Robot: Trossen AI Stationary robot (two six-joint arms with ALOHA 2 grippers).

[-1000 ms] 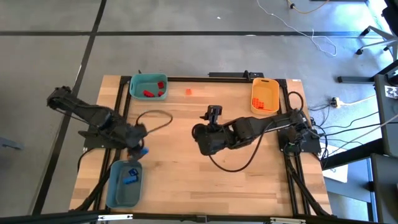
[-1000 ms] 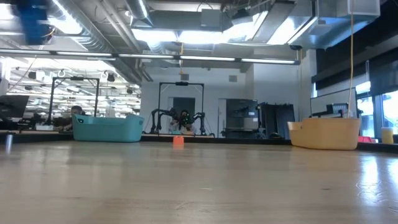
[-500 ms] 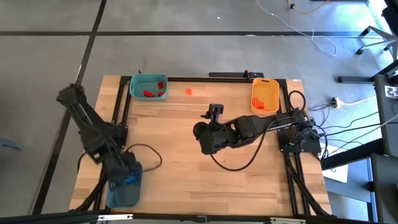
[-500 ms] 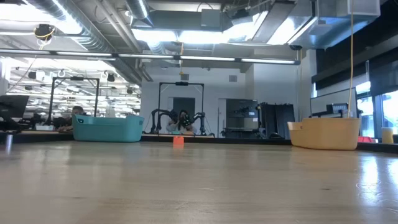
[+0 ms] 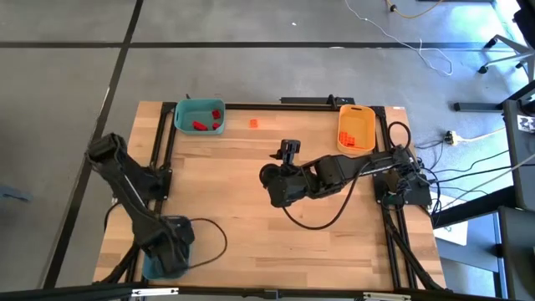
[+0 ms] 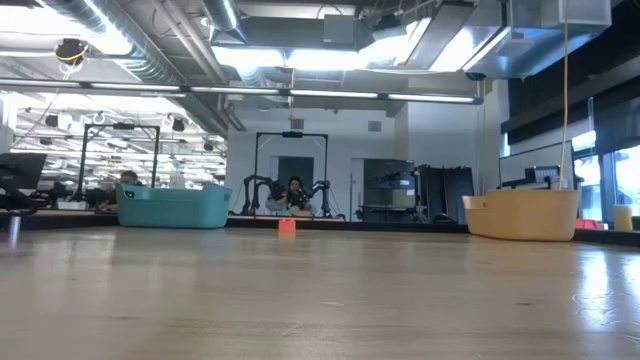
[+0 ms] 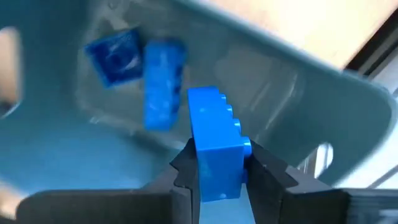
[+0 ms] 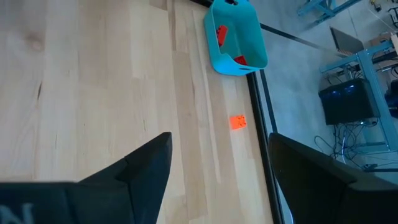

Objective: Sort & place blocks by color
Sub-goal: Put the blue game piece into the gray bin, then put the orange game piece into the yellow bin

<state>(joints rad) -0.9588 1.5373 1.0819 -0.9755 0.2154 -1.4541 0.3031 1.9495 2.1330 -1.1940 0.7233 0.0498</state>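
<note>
Our left gripper [image 7: 216, 171] holds a blue block [image 7: 216, 149] over the grey-blue bin [image 7: 298, 99]; released off-centre, it could bounce out. Right gripper [image 8: 214, 165] waits wide.

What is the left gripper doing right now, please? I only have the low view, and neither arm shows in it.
Observer: The left gripper is shut on a blue block, above the grey-blue bin.
Operator: Is that bin empty?
Observer: No, two other blue blocks lie inside.
Operator: Where is the right gripper?
Observer: The right gripper hangs open over mid-table, facing the loose orange block.
</note>
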